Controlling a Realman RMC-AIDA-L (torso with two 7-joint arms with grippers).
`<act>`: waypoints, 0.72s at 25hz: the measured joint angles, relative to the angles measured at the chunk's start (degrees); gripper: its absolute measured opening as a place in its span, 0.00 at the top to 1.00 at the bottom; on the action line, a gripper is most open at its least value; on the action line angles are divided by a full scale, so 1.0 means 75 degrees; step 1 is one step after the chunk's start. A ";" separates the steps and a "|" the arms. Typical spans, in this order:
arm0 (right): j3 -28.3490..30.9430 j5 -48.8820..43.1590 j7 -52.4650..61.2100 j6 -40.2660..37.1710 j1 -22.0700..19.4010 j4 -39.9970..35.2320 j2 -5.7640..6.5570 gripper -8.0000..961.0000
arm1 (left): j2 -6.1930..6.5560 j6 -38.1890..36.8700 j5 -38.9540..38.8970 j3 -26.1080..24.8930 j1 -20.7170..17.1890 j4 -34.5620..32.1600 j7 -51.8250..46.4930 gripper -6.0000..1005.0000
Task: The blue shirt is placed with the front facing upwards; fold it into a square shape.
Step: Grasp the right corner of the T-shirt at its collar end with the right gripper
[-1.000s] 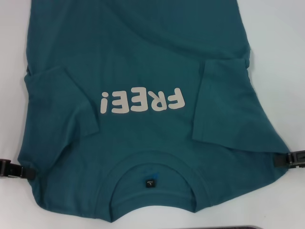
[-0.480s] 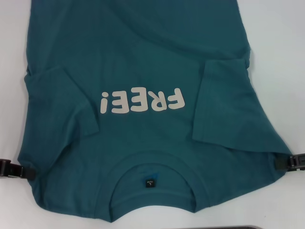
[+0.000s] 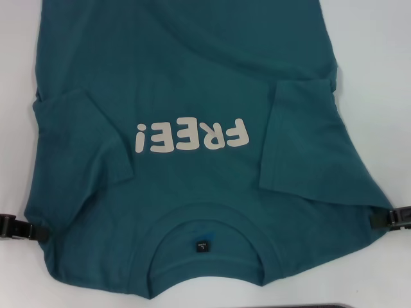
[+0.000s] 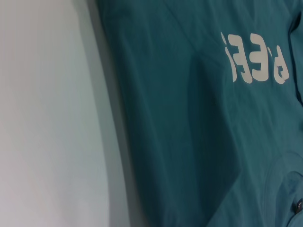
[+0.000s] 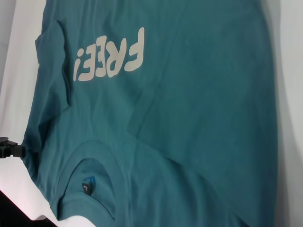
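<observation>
The blue shirt (image 3: 192, 83), soft matte teal cotton, is spread flat front-up on the white tabletop (image 3: 379, 58), with both short sleeves folded inward over the chest, the off-white "FREE!" print (image 3: 191, 136) between them and the ribbed round collar (image 3: 207, 253) with a small black neck label (image 3: 202, 246) nearest the robot. The left end effector (image 3: 18, 228) is seen at the shirt's left shoulder edge and the right end effector (image 3: 390, 218) at the right shoulder edge. The left one is shut; whether the right one is spread or pinching cloth cannot be told.

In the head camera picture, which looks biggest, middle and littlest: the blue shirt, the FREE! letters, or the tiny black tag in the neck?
1. The blue shirt, by far the largest.
2. The FREE! letters.
3. The black tag, smallest.
</observation>
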State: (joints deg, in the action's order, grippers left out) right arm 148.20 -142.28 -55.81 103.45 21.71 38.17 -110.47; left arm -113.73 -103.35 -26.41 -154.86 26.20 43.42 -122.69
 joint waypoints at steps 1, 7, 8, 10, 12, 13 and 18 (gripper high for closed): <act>0.0003 -0.0001 0.0000 -0.0001 0.0007 0.0002 -0.0003 0.28 | 0.0000 -0.0001 0.0000 0.0000 0.0000 0.0000 0.0000 0.98; -0.0005 -0.0345 0.0159 -0.0217 0.0142 -0.0006 -0.0038 0.31 | 0.0006 -0.0014 -0.0017 0.0000 0.0000 0.0000 0.0011 0.98; -0.0004 -0.0412 0.0189 -0.0260 0.0166 -0.0012 -0.0048 0.33 | 0.0009 -0.0017 -0.0020 0.0000 0.0000 0.0000 0.0017 0.98; -0.0004 -0.0479 0.0210 -0.0294 0.0190 -0.0021 -0.0069 0.37 | 0.0009 -0.0019 -0.0019 0.0000 0.0000 0.0000 0.0027 0.98; -0.0001 -0.0494 0.0211 -0.0295 0.0194 -0.0024 -0.0075 0.41 | 0.0007 -0.0020 -0.0019 0.0000 -0.0001 0.0000 0.0030 0.98; 0.0004 -0.0495 0.0211 -0.0293 0.0194 -0.0025 -0.0075 0.43 | 0.0005 -0.0021 -0.0019 0.0001 0.0000 0.0000 0.0031 0.98; 0.0023 -0.0487 0.0221 -0.0274 0.0192 -0.0008 -0.0073 0.53 | 0.0002 -0.0024 -0.0023 0.0000 0.0000 0.0000 0.0033 0.98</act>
State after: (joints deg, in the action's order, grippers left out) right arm 148.38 -145.93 -54.15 101.40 23.15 38.11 -111.02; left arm -113.72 -103.53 -26.58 -154.86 26.19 43.42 -122.44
